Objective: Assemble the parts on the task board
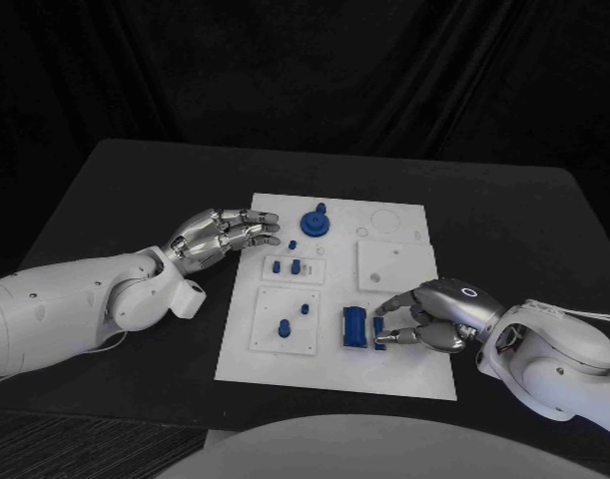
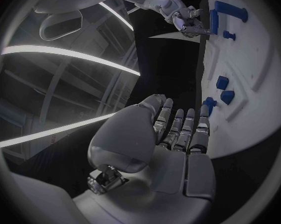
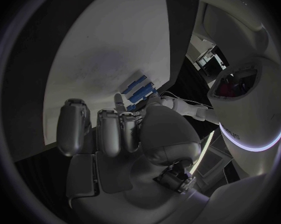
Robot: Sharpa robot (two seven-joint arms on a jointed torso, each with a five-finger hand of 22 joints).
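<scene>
The white task board (image 1: 391,374) lies mid-table. My right hand (image 1: 434,317) is over its near right part, fingers curled round a small blue bar (image 1: 379,342) that stands right beside a taller blue block (image 1: 353,326). In the left wrist view that hand (image 2: 177,12) has its fingertips against the blue bar. My left hand (image 1: 226,235) hovers at the board's far left edge with fingers stretched out, holding nothing. A round blue knob part (image 1: 314,220) stands just beyond its fingertips. Small blue pieces (image 1: 286,266) and two blue pegs (image 1: 297,317) stand in the left-hand panels.
A plain white square panel (image 1: 394,264) sits on the board's right side, with round outlines (image 1: 388,218) behind it. Black table (image 1: 535,230) surrounds the board on all sides, and a dark curtain hangs behind.
</scene>
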